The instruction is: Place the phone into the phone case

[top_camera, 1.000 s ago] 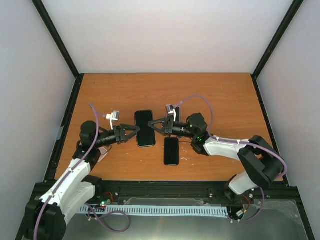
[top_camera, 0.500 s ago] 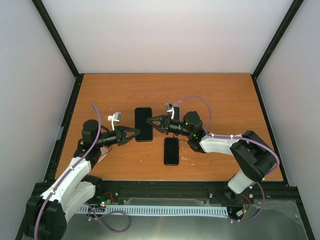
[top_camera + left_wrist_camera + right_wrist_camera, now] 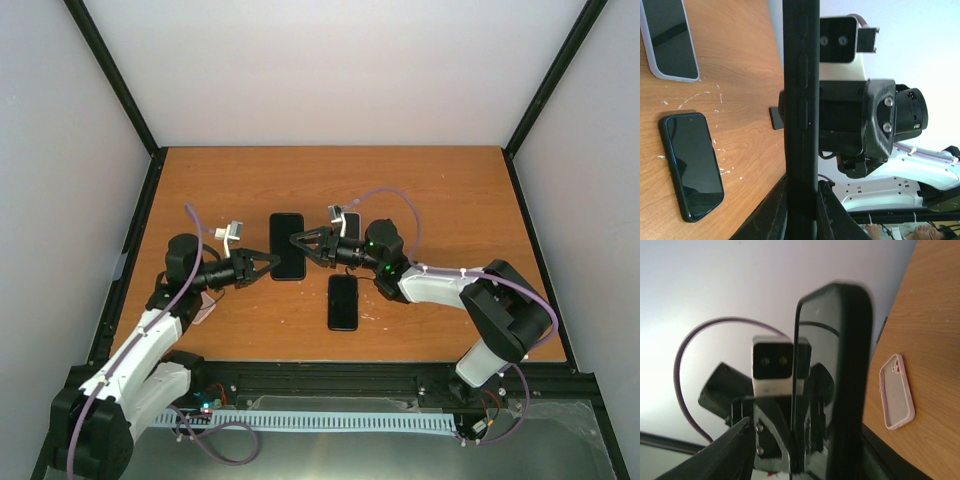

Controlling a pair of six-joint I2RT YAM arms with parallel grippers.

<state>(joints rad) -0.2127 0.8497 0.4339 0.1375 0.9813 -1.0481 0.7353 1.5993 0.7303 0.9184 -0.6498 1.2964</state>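
A black phone (image 3: 287,246) with a thick edge and raised side buttons hangs level above the table between my two grippers. My left gripper (image 3: 275,262) is shut on its near-left edge. In the left wrist view the phone (image 3: 801,100) stands edge-on, with the fingers (image 3: 801,182) pinching it. My right gripper (image 3: 297,242) is open at the phone's right edge. In the right wrist view the phone (image 3: 840,380) sits between the spread jaws (image 3: 807,427), close to the right finger. A pink empty case (image 3: 897,390) lies on the table, partly under my left arm (image 3: 205,308).
A dark blue phone (image 3: 342,301) lies flat near the front middle and also shows in the left wrist view (image 3: 692,165). A phone in a grey case (image 3: 351,222) lies behind my right gripper and also shows in the left wrist view (image 3: 670,40). Walls enclose the wooden table (image 3: 450,190).
The black phone has moved slightly away and to the left with my left gripper. My right gripper has followed leftward and stays at the phone's right edge.
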